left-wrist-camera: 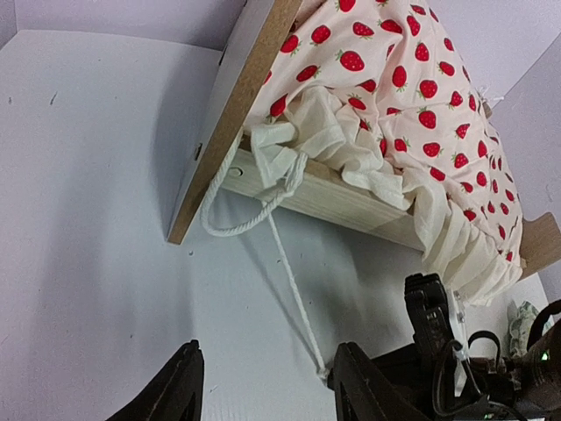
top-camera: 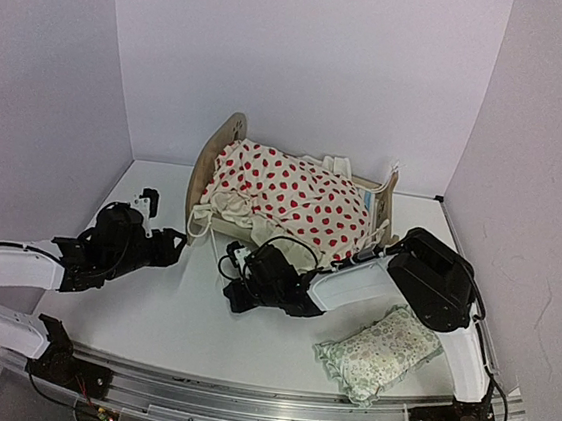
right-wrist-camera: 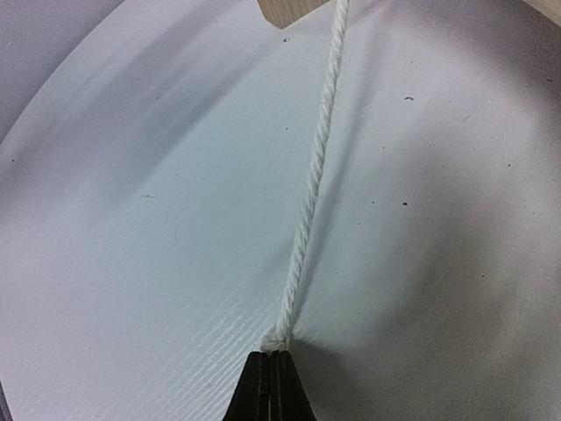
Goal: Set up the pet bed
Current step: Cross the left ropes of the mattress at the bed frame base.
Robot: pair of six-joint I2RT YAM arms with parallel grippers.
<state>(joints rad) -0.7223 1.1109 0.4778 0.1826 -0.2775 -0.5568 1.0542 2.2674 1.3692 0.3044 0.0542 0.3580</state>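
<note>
From above and behind we look down on the whole white table (top-camera: pixel 149 317), while our left wrist view faces low and close at a corner of the light-wood bed frame (left-wrist-camera: pixel 237 105) and our right wrist view skims the tabletop, both sharing the white twisted cord (right-wrist-camera: pixel 311 193).

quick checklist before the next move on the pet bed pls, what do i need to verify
1. Right claw shut on the cord: ok.
2. Cord runs straight to the pet bed, no snag showing: ok.
3. Left claw open, holding nothing: ok.
4. Cushion lying flat in the bed: not ok, it is bunched up and spills over the side.
5. Pillow in the bed: not ok, it lies on the table outside the bed.
6. Where the cord's far end is tied: cannot tell, fabric hides it.
</note>
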